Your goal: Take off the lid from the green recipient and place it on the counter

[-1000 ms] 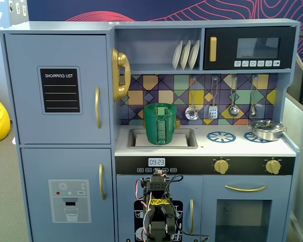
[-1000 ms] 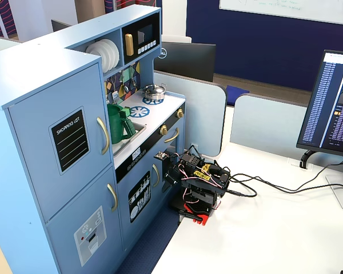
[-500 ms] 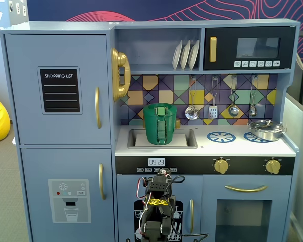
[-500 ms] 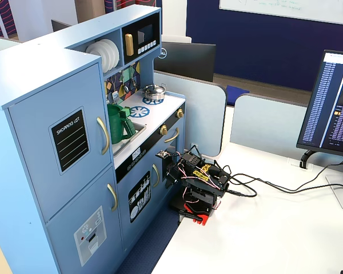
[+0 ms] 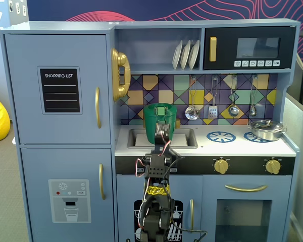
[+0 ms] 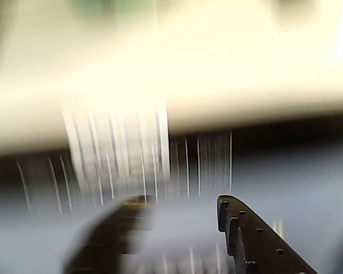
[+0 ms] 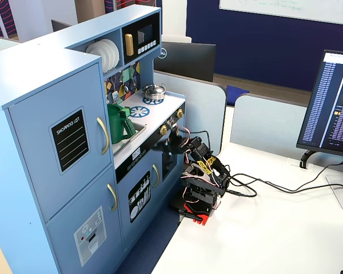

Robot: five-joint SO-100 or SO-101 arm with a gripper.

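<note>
While upright, green recipient (image 5: 159, 123) stands in sink, lid (image 5: 160, 107) on | hand (image 6: 183, 220) parted, empty.

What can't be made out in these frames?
- Gripper: the jaw gap blurs against the green recipient in that fixed view, and the wrist view is motion-smeared.
- Lid: only its handle shows; seating unclear.
- Sink: interior partly hidden by recipient and arm.

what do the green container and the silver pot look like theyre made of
Green recipient: likely plastic, going by its uniform dark green, dull sheen and moulded flared wall. Silver pot: looks like polished metal, with bright mirror-like reflections on its rim, though it could be chrome-coated plastic.
</note>
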